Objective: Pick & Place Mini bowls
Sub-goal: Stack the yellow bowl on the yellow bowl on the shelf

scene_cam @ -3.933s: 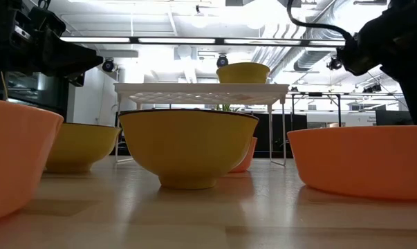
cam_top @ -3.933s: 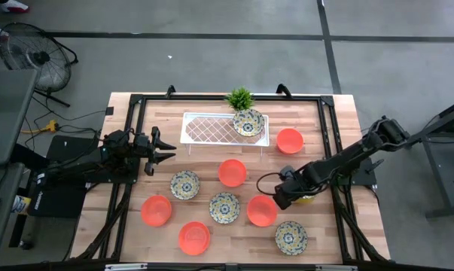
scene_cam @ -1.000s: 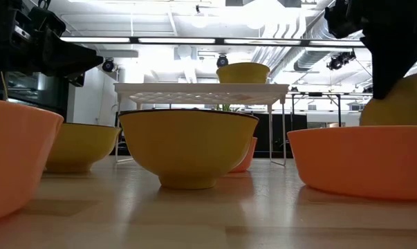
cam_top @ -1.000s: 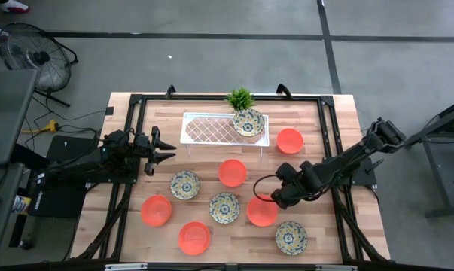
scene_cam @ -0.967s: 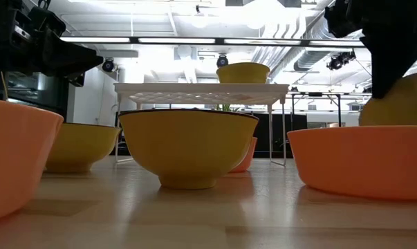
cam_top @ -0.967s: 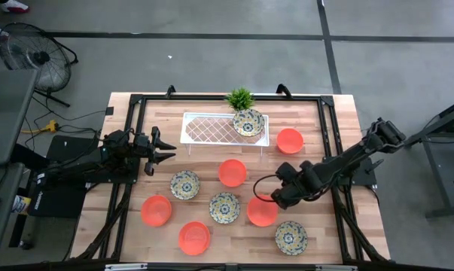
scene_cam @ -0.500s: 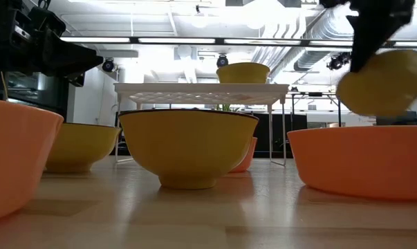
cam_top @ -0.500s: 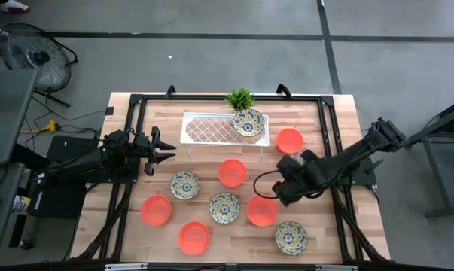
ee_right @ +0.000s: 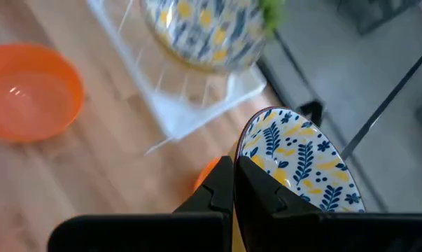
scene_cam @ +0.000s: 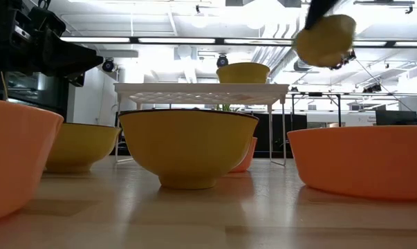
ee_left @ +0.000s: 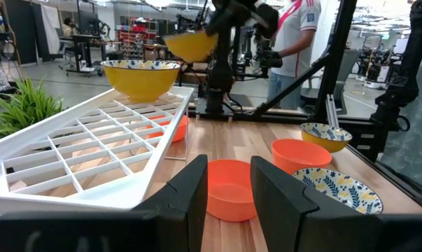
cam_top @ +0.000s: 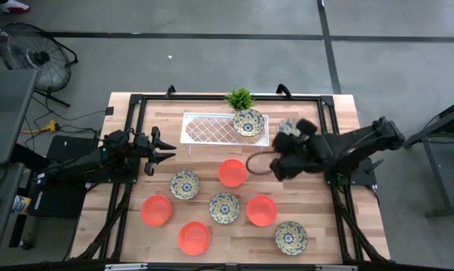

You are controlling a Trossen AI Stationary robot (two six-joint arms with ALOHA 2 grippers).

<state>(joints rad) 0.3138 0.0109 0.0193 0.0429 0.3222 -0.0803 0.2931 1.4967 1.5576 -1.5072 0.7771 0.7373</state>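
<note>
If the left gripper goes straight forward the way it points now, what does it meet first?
Probably nothing close: the left gripper points along the table past the front side of the white tray. If it passes lower, an orange bowl is next; depth is unclear.

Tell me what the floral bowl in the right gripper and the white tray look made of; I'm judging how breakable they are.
The floral bowl, clamped at its rim by the right gripper, looks like glazed ceramic or melamine: smooth, printed blue-and-yellow pattern; which one is unclear. The white tray looks like moulded plastic or coated metal: matt, even lattice bars.
</note>
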